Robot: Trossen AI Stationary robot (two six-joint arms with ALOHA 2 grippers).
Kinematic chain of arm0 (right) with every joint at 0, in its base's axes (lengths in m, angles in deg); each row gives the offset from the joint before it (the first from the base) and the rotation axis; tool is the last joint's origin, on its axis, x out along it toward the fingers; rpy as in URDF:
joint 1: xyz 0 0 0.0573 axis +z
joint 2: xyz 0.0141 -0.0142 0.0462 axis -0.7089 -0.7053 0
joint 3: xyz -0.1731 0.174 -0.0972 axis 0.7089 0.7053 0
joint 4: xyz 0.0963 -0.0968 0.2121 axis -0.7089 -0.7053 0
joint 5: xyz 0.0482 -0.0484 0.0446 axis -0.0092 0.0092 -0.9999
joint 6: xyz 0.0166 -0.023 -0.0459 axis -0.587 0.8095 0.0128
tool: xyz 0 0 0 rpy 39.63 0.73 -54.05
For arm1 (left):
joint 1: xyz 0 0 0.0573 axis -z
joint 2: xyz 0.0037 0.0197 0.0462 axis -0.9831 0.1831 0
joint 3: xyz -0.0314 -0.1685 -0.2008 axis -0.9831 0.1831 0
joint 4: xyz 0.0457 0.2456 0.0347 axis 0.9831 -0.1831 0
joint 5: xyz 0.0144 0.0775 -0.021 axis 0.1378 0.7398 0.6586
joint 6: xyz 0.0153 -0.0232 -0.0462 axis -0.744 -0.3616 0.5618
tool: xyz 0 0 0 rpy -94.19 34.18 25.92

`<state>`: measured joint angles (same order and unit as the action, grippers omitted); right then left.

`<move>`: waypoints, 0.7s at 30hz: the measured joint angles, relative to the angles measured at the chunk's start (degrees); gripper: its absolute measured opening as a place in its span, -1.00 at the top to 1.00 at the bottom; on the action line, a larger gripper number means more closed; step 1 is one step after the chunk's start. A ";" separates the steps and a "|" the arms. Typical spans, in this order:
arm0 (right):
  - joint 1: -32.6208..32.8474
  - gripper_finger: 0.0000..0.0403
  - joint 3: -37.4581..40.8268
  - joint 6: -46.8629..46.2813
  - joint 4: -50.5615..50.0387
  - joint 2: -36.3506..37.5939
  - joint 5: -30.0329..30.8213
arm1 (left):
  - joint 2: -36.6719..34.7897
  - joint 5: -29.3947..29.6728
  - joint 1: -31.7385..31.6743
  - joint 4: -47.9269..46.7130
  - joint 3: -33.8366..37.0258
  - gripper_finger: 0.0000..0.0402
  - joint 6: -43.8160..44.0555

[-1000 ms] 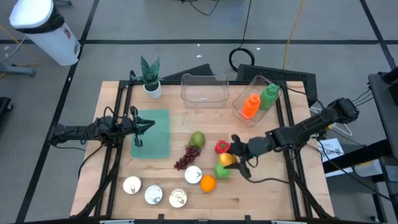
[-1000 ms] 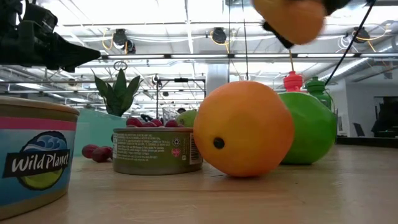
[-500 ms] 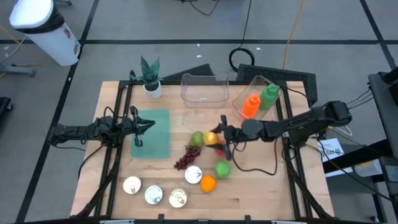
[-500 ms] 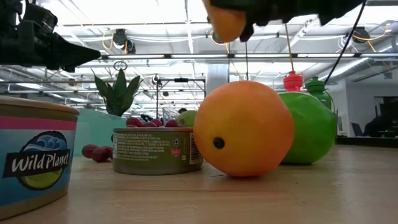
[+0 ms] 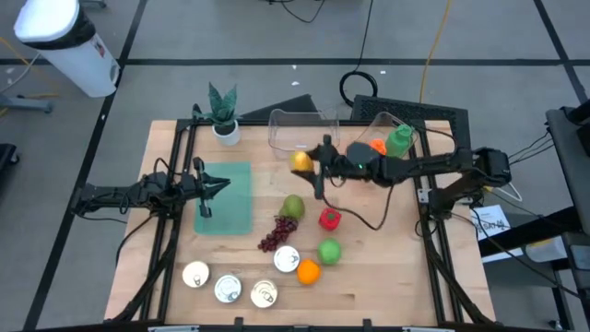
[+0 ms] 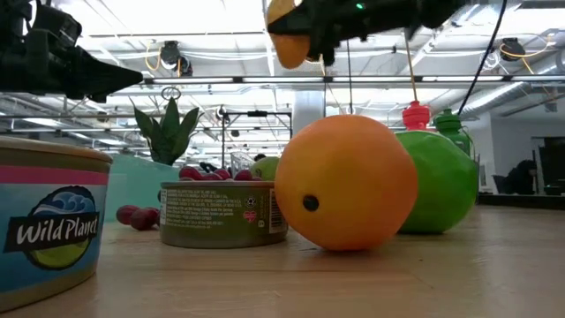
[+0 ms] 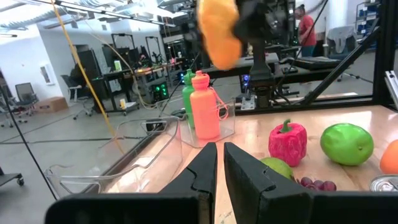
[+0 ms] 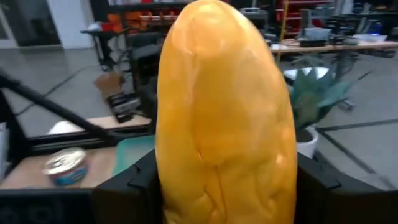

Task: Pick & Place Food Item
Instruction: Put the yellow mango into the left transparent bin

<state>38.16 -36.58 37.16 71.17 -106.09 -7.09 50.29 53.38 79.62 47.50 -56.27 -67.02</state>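
Just beside the clear plastic bin (image 5: 300, 135), the right gripper (image 5: 311, 163) is clamping a yellow-orange oblong fruit (image 5: 301, 160) aloft; transport step, release over bin seemingly next. Left gripper (image 5: 205, 188) is idling, fingers nearly closed, empty.

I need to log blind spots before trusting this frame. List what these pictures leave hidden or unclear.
- Right gripper: in the right wrist view the yellow fruit fills the picture and hides the fingers' contact.
- Clear bin: the low view never shows it; orange and tuna can block the view.
- Left gripper: fingers nearly together; contact unclear.
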 joint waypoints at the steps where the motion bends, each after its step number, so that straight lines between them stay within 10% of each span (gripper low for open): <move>1: -0.67 -0.06 -2.14 0.58 -2.03 -0.64 0.30 | 0.01 0.00 -0.01 -0.01 -0.01 0.79 0.00; 8: -4.92 -0.07 -14.43 7.13 -16.79 -5.78 11.90 | 0.02 0.00 0.00 -0.01 -0.01 0.79 0.00; 21: -14.14 -0.09 -15.85 4.57 -17.18 -16.15 13.19 | 0.02 0.00 -0.02 0.01 -0.01 0.79 0.01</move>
<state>24.03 -52.43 41.72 53.99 -122.24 6.10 50.31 53.38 79.60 47.50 -56.28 -67.01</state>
